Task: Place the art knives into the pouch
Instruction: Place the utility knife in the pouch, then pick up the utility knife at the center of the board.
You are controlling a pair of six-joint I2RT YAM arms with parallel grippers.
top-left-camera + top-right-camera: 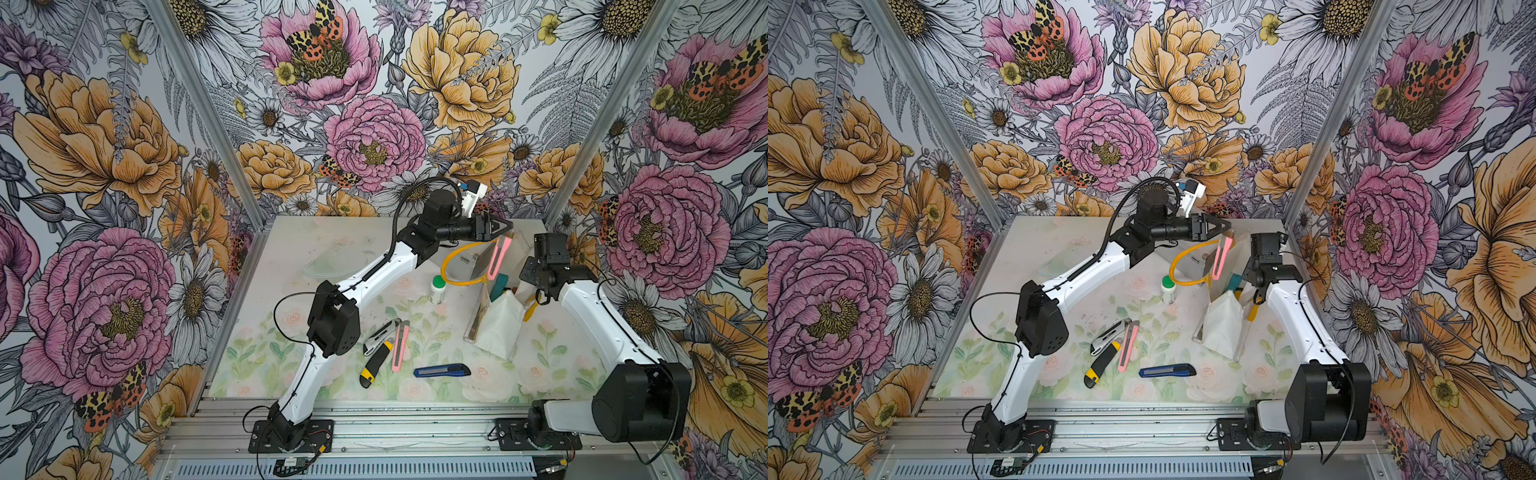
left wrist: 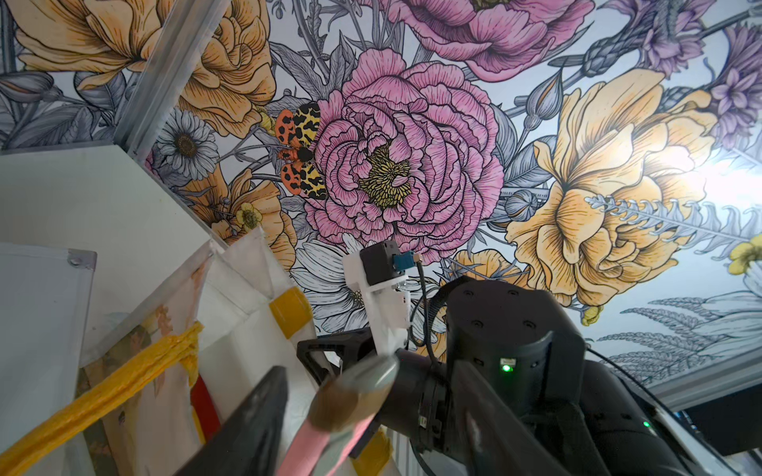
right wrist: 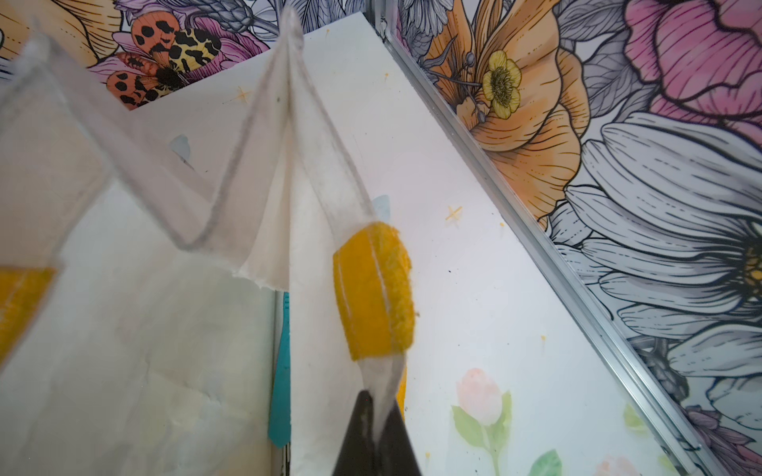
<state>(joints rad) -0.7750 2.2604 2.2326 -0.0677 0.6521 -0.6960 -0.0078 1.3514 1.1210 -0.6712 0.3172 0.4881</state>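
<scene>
A pink art knife stands nearly upright just below my left gripper, its lower end in the mouth of the pouch. The pouch is white fabric with yellow loop handles. In the left wrist view the jaws stand apart, and the pink knife lies between the dark fingers with a gap on each side. My right gripper is shut on the pouch's rim, just below a yellow handle patch, and holds the mouth up. A teal item shows inside.
Several other knives lie on the mat in front: pink, silver, yellow and black, blue. A white bottle with a green cap stands left of the pouch. The cell's walls close in behind and at both sides.
</scene>
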